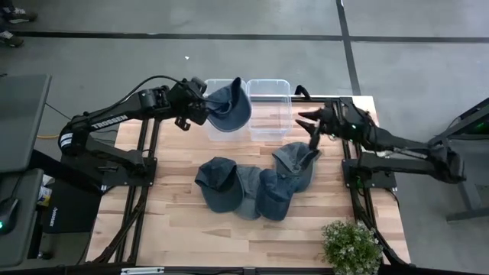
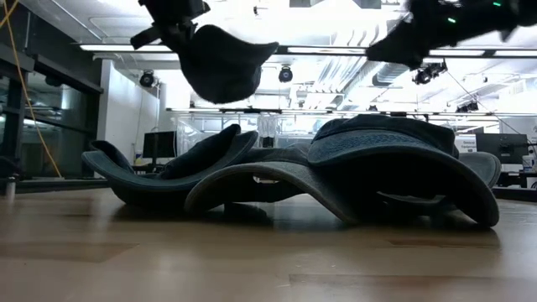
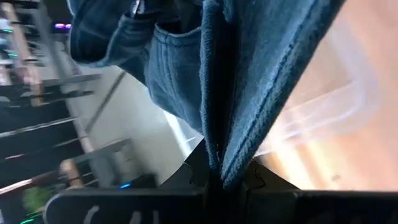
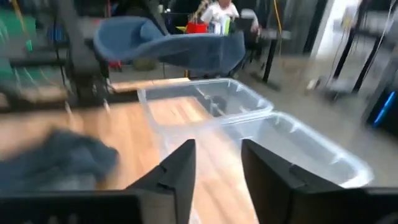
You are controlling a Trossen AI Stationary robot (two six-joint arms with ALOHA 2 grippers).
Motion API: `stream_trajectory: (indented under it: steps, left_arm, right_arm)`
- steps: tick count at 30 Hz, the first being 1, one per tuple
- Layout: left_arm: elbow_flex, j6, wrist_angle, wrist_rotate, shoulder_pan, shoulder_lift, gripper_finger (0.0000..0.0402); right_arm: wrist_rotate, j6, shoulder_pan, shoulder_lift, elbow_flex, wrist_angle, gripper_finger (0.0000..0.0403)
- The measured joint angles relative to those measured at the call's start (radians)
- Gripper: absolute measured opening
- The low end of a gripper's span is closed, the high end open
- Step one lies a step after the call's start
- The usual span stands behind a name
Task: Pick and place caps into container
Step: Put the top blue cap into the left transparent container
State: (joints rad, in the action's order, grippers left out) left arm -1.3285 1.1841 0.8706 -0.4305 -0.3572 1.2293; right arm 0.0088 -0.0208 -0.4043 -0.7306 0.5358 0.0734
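My left gripper is shut on a dark blue denim cap and holds it in the air over the left clear bin. In the low view this cap hangs high above the table. Several more denim caps lie overlapping in a curved row on the table's middle; the nearest rests on its brim and rim. My right gripper is open, above the right end of that row, and touches nothing. In its wrist view its fingers point toward the two bins. My left gripper pinches a stitched edge of the cap between its two fingers; several layers of denim seem to lie in the hold. It comes from the table's left side. The cap is lifted clear and hangs beside and below the fingers, over the left bin.
Two clear plastic bins stand side by side at the far edge, the right one next to the left. A potted plant stands at the near right corner. Bare wood lies at the near left. Beyond the table is a room with shelves.
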Motion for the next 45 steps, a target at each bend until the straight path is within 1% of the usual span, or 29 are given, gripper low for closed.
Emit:
stream_trajectory:
  steps: [4,7,10,13,18,22,27,31,35,37,40,45]
  left_arm:
    - [0.0,0.094,-0.06,-0.062,0.007,0.0,0.0008]
    - [0.0,0.147,-0.083,-0.078,0.007,0.0,0.0008]
    - [0.0,0.193,-0.102,-0.078,0.006,0.0,0.0008]
    - [0.0,0.24,-0.129,-0.09,0.007,0.0,0.0008]
    - [0.0,0.312,-0.146,-0.13,0.006,0.0,0.0008]
    - [0.0,0.338,-0.146,-0.138,0.006,0.0,0.0008]
    - [0.0,0.338,-0.145,-0.138,0.006,0.0,0.0008]
    - [0.0,0.356,-0.143,-0.144,0.006,0.021,0.0008]
    - [-0.001,0.37,-0.151,-0.14,0.007,0.044,0.0008]
    - [0.001,0.384,-0.15,-0.13,0.006,0.057,0.0008]
    - [0.0,0.407,-0.2,-0.137,0.012,0.082,0.0008]
    - [0.0,0.458,-0.193,-0.137,0.011,0.103,0.0008]
  right_arm:
    - [-0.016,-0.308,-0.017,-0.164,0.135,0.007,0.0158]
    - [-0.065,-0.441,-0.029,-0.285,0.226,0.003,0.0168]
    - [-0.133,-0.493,-0.03,-0.397,0.319,0.003,0.0173]
    - [-0.174,-0.521,-0.03,-0.488,0.403,-0.016,0.0175]
    - [-0.177,-0.559,-0.03,-0.592,0.527,-0.06,0.0176]
    - [-0.178,-0.566,-0.033,-0.644,0.602,-0.108,0.0185]
    - [-0.209,-0.608,-0.042,-0.689,0.648,-0.115,0.0207]
    - [-0.253,-0.642,-0.055,-0.704,0.655,-0.11,0.0223]
    - [-0.277,-0.656,-0.061,-0.708,0.655,-0.106,0.0226]
    - [-0.281,-0.667,-0.062,-0.709,0.655,-0.111,0.0227]
    - [-0.284,-0.679,-0.061,-0.709,0.655,-0.136,0.0227]
    - [-0.278,-0.659,-0.073,-0.706,0.655,-0.216,0.0227]
